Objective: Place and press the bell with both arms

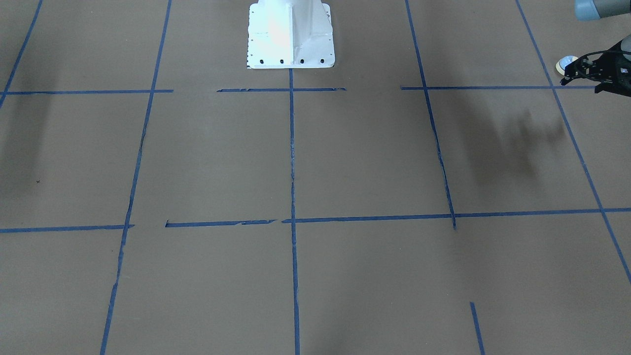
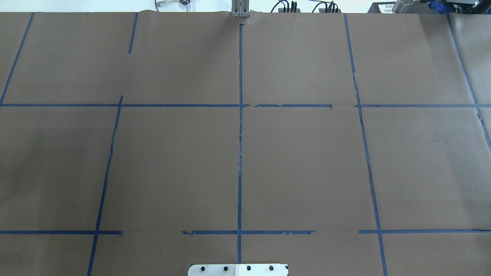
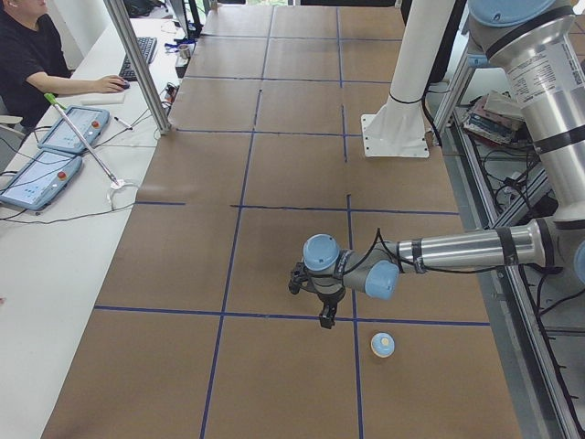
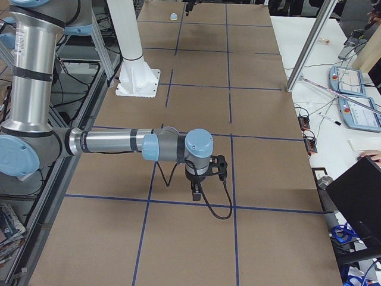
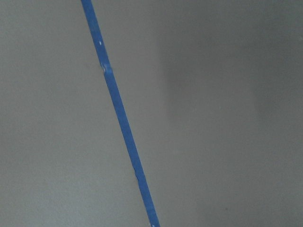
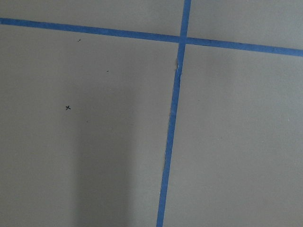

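Observation:
The bell [image 1: 567, 64], a small light-blue dome on a cream base, stands on the brown table at the far right edge of the front-facing view. It also shows in the left side view [image 3: 382, 344] and, tiny, far off in the right side view [image 4: 173, 16]. My left gripper [image 1: 584, 79] hovers beside it, apart from it, fingers spread and empty; it also shows in the left side view [image 3: 311, 297]. My right gripper [image 4: 205, 179] hangs over the table's other end, and it is open. Both wrist views show only paper and tape.
Blue tape lines [image 2: 240, 153] grid the brown paper. The white pedestal base [image 1: 291, 34] stands at the robot's side. An operator [image 3: 27, 55] sits at a side bench with tablets [image 3: 41, 174]. A metal post [image 3: 137, 64] rises at the table's far edge.

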Robot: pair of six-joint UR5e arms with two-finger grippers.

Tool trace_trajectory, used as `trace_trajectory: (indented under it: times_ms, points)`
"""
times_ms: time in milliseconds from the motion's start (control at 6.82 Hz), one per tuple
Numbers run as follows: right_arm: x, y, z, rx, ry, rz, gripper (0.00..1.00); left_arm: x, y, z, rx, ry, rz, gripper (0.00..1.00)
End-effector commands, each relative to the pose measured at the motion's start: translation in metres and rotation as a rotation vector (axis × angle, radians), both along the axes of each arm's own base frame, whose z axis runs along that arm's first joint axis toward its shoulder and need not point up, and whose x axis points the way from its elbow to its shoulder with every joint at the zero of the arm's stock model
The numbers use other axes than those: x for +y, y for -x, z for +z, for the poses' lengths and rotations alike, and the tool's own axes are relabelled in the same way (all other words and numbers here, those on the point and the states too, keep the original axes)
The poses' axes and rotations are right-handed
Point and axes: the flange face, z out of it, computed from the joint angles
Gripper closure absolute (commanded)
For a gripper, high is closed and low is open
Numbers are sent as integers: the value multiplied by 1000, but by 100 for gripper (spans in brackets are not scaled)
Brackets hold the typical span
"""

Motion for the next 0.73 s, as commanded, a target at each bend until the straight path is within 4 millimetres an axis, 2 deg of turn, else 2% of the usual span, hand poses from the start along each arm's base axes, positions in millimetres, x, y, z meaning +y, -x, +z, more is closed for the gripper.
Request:
trace_trajectory:
  times_ms: [0,147,586]
  points:
    - [0,0,0,-1,1,1,0,32,-8,25,-32,62,76,0]
    - [0,0,0,-1,1,1,0,42,-13,44,-52,96,116,0]
    - [0,0,0,-1,1,1,0,59,-24,66,-76,148,178,0]
